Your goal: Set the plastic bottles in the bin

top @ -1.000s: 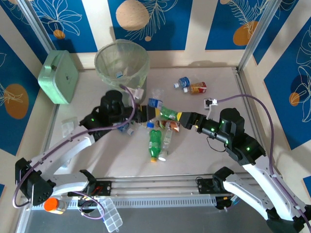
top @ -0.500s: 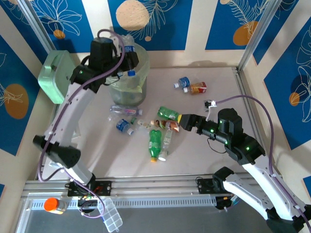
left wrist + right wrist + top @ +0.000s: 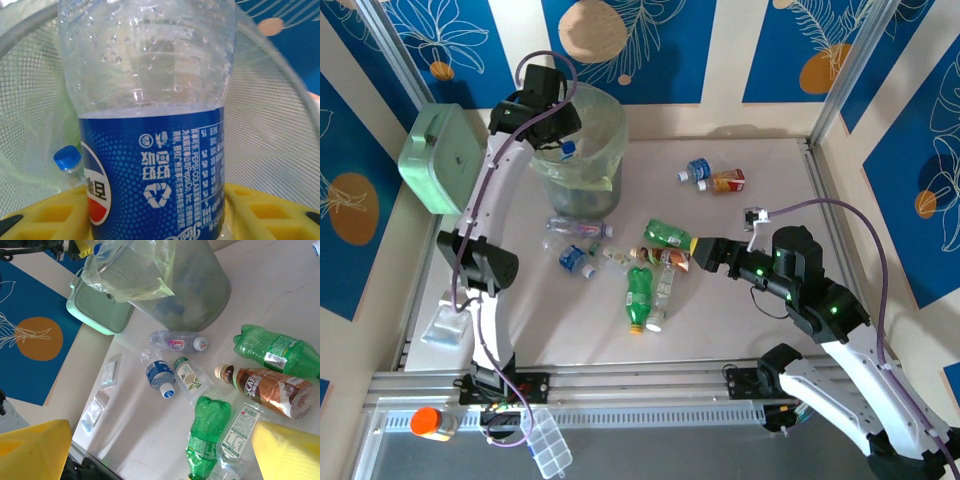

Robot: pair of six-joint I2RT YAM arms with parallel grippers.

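The left gripper (image 3: 155, 215) jaws grip a blue-labelled bottle (image 3: 150, 125) above the mouth of the bin (image 3: 280, 130). Centre the bottle inside the rim before opening, so it cannot strike the edge. The right gripper (image 3: 697, 250) jaws are open beside the loose bottles (image 3: 638, 295) on the bench (image 3: 770, 170).

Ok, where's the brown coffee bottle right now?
In the top view the brown coffee bottle lies on its side in the middle of the table, just on the near side of a green bottle and right off the right gripper.
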